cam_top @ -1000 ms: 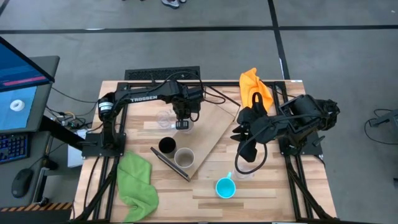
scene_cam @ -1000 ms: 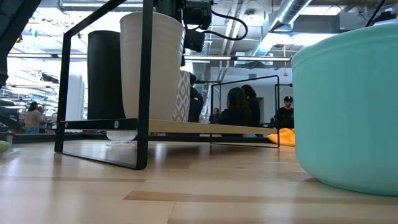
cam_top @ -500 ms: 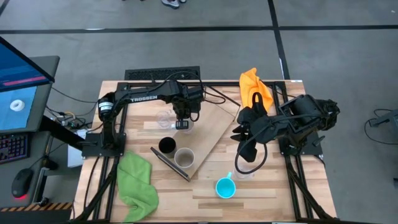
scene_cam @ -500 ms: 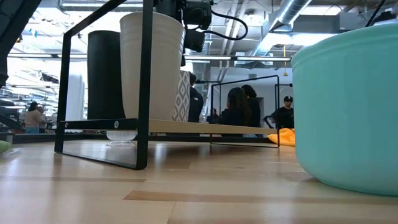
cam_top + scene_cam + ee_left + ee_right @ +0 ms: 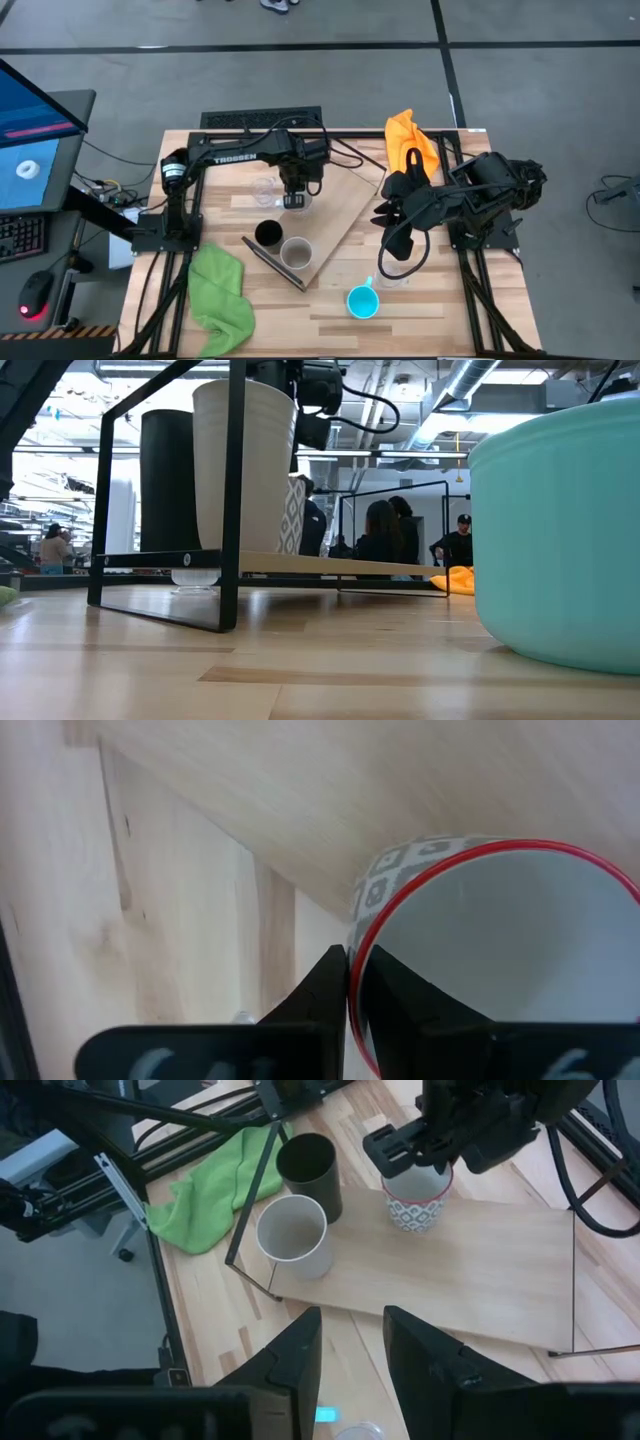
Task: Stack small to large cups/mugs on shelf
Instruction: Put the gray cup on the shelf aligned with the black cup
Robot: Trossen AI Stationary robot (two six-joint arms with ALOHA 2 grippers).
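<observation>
On the light-wood shelf (image 5: pixel 335 215) stand a black cup (image 5: pixel 267 234), a beige-grey cup (image 5: pixel 296 253) and a white patterned mug with a red rim (image 5: pixel 418 1198). My left gripper (image 5: pixel 348 982) is over that mug from above, shut on its rim. A bright blue mug (image 5: pixel 362 301) stands on the table near the front edge, a clear glass (image 5: pixel 392 274) to its right. Another clear glass (image 5: pixel 264 188) stands on the table left of the shelf. My right gripper (image 5: pixel 350 1365) is open, held above the table's right half, looking down at the shelf. My left gripper pinches the patterned mug's red rim (image 5: pixel 352 945), one finger (image 5: pixel 400 1005) inside the mug and the other finger (image 5: pixel 318 995) against its outer wall. The fingers come from above, pointing down. The mug stands upright with its base on the shelf board (image 5: pixel 480 1250).
A green cloth (image 5: pixel 222 290) lies at the table's near left, an orange cloth (image 5: pixel 410 145) at the far right. The shelf's dark metal frame (image 5: pixel 235 490) rises at its near end beside the two cups. People (image 5: pixel 385 530) are in the room behind.
</observation>
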